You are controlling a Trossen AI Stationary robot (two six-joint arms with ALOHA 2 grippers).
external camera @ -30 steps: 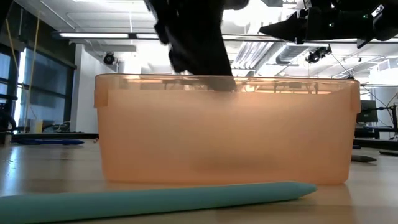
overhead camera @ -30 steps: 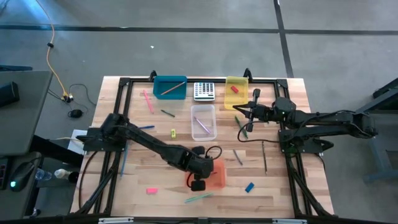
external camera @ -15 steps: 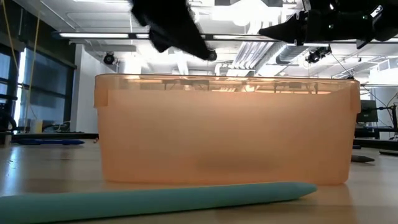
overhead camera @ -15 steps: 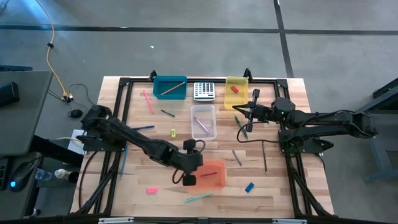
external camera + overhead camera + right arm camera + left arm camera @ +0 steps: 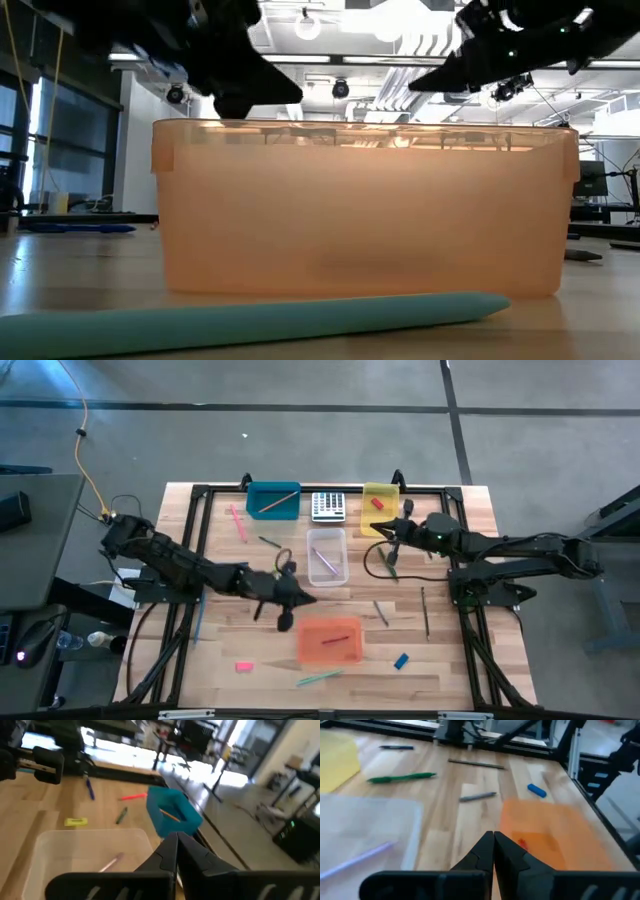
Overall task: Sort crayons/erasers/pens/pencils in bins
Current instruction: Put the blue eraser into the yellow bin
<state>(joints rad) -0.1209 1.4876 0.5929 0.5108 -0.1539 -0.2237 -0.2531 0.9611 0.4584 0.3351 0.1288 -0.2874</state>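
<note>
Crayons, erasers, pens and pencils lie scattered over the wooden table (image 5: 220, 660) among four bins. Starting at the left gripper (image 5: 306, 600): its two dark fingers are pressed tip to tip with nothing between them, and it hangs above the table between the clear bin (image 5: 327, 556) and the orange bin (image 5: 329, 641), just past the orange bin's far edge. A red crayon (image 5: 336, 640) lies inside the orange bin. In front of that bin a teal pen (image 5: 318, 678) lies flat on the wood, with a blue eraser (image 5: 401, 660) to its right and a pink eraser (image 5: 244, 666) to its left. The clear bin holds a purple pen (image 5: 323, 559). A yellow-green eraser (image 5: 278, 573) lies to the left of the clear bin, and a pink pencil (image 5: 238, 522) lies farther back near the teal-blue bin (image 5: 273, 501), which holds a tan pencil (image 5: 277, 502). The right gripper (image 5: 377, 531) is also clenched empty, hovering between the clear bin and the yellow bin (image 5: 381, 507), close to a green pen (image 5: 385, 557) on the table. The yellow bin holds a red eraser (image 5: 377, 503). A calculator (image 5: 328, 506) sits between the teal-blue and yellow bins. From table height the orange bin fills most of the frame, with the teal pen lying just in front of it.
</note>
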